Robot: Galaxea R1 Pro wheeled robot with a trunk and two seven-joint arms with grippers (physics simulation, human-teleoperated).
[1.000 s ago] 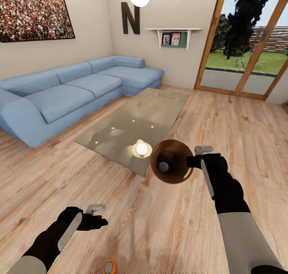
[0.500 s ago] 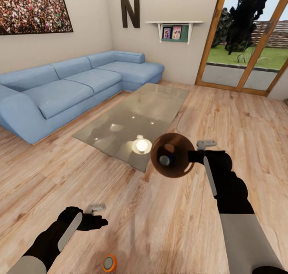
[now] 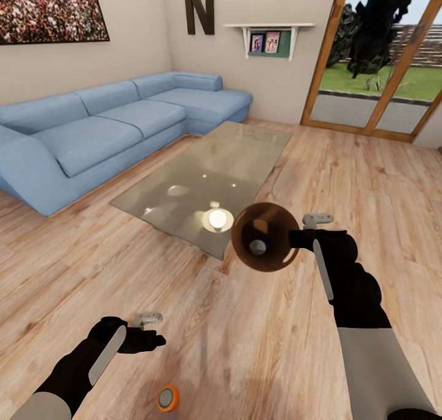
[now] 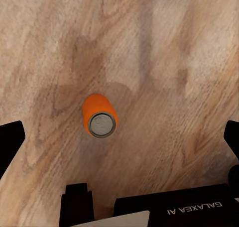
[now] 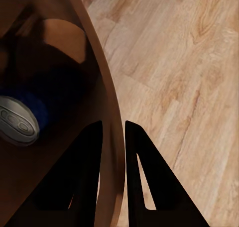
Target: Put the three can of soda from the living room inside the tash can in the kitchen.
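R gripper [image 3: 293, 239] pinches the bin [image 3: 265, 245] wall, arm extended; L gripper [image 3: 150, 328] hangs low w/ jaws apart.

Two soda cans: one orange can [image 3: 167, 398] standing on the wood floor [image 3: 258, 346] at the near edge, one can [image 3: 258, 246] inside the single brown bin [image 3: 265, 236]. One blue sofa [image 3: 116, 128] far left, one glass table [image 3: 209, 183], two picture frames [image 3: 264, 42] on the far shelf [image 3: 269, 26].
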